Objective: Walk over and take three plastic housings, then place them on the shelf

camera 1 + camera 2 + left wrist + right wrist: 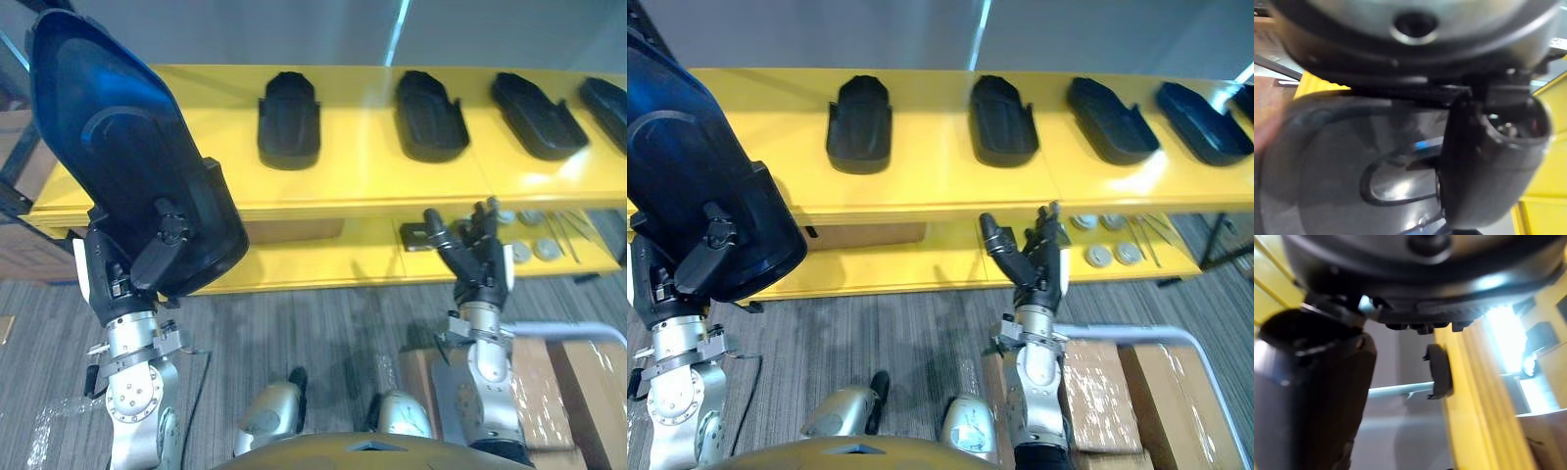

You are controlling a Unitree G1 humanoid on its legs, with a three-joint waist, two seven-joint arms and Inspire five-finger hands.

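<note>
Black plastic housing (118,147), clamped in the left hand (149,257), hides the left end of the yellow shelf (362,176). More housings (429,116) line its top. The right hand (477,262) hangs spread and empty before its lower level.

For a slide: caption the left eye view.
Left hand grips a black plastic housing before a yellow shelf holding similar housings; right hand open.

Four housings lie in a row on the top board of the shelf (362,186): first housing (289,119) leftmost, then second housing (429,116), third housing (537,116) and fourth housing (607,110). Before the shelf's left end, my left hand (137,266) holds a fifth housing (118,147) upright. My right hand (477,257) stands before the lower board; right of it there lie discs (549,249) and rods (570,230). Boxes (578,382) sit on the floor below.
</note>
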